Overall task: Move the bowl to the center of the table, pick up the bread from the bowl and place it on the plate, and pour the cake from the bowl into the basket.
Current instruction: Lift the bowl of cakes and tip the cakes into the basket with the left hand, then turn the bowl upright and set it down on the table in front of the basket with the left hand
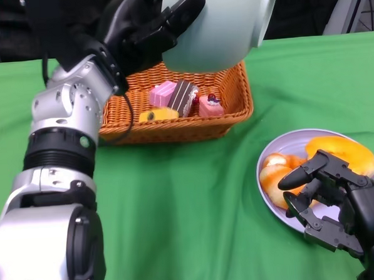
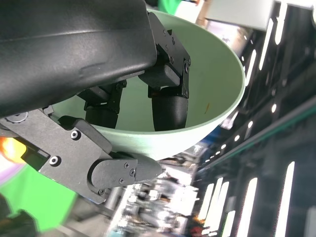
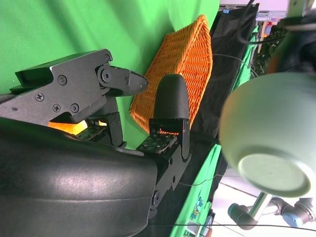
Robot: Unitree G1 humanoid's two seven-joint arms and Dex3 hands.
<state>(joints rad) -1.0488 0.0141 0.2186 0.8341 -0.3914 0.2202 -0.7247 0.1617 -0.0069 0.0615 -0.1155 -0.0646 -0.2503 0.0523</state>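
My left hand (image 1: pixel 145 28) grips the rim of the pale green bowl (image 1: pixel 222 26) and holds it tipped on its side above the wicker basket (image 1: pixel 235 93). The left wrist view shows the bowl (image 2: pixel 212 79) with nothing inside and my fingers (image 2: pixel 167 106) over its rim. Several cake pieces (image 1: pixel 180 101) lie in the basket. Bread (image 1: pixel 341 154) sits on the lilac plate (image 1: pixel 275 198) at the right, with my right hand (image 1: pixel 331 198) hovering over the plate's near side, fingers apart and holding nothing. The right wrist view shows the bowl (image 3: pixel 269 133) from below, beyond the basket (image 3: pixel 182 64).
A green cloth (image 1: pixel 190 202) covers the table. The basket stands at the back centre, the plate near the front right edge. Open cloth lies between them and toward the front centre. A black cloth hangs behind the table.
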